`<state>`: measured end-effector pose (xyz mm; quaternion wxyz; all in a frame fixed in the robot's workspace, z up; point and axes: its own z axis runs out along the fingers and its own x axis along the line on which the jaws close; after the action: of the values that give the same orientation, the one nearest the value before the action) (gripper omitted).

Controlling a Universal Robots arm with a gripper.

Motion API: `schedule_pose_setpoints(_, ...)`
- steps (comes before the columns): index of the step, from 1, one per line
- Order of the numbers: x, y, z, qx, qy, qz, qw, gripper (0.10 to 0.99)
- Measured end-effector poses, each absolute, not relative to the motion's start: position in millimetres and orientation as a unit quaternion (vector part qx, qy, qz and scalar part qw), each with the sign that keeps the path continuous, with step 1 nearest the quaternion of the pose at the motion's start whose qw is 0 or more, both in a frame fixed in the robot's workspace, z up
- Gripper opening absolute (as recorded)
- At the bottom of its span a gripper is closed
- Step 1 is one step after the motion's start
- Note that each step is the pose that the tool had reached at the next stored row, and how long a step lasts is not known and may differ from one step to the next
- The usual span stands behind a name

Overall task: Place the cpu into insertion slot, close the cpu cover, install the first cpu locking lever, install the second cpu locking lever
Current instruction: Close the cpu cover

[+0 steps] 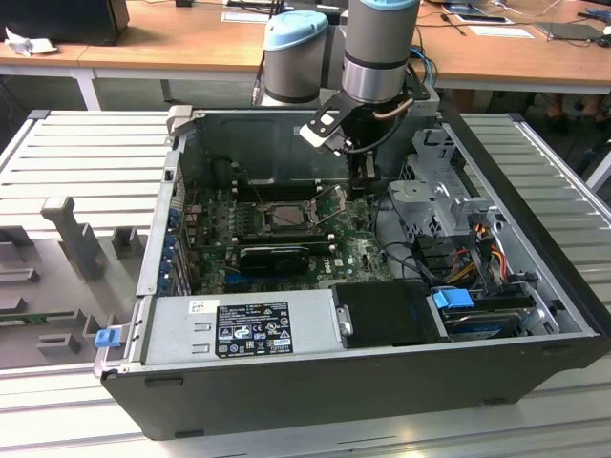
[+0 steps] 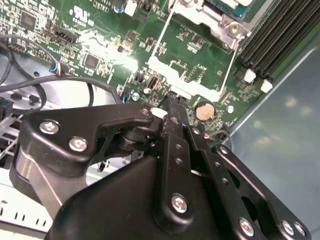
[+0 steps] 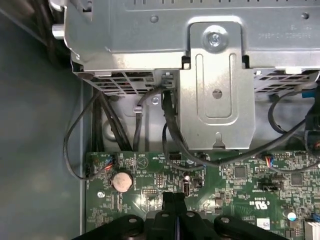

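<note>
The gripper (image 1: 366,181) hangs inside the open computer case (image 1: 535,372), low over the green motherboard (image 3: 235,175) and just to the exterior view's right of the insertion slot (image 1: 265,219). In both wrist views the jaws are pressed together with only a thin seam between them, and nothing shows in their grip. Their tips sit near a round silver coin cell (image 3: 121,181). In the exterior view a dark square, probably the cpu (image 1: 286,218), lies inside the slot's pale metal frame. From there I cannot tell whether a cover plate lies over it. The second wrist view cuts the slot off at the picture's edge, leaving its near metal edge with screws and a corner of the square inside beside the black memory slots (image 2: 270,35). Black cables (image 3: 170,135) run down from the grey metal drive cage (image 3: 215,95), their far ends hidden behind it.
</note>
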<state>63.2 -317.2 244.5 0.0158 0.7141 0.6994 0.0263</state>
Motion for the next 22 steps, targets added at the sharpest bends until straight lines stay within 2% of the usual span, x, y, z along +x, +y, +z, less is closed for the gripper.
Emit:
schedule_pose_setpoints(6, 58, -317, 244, 0.715, 0.7, 0.008, -0.004, 0.106)
schedule_pose_setpoints(22, -3, -317, 240, 0.714, 0.7, 0.011, -0.001, 0.106)
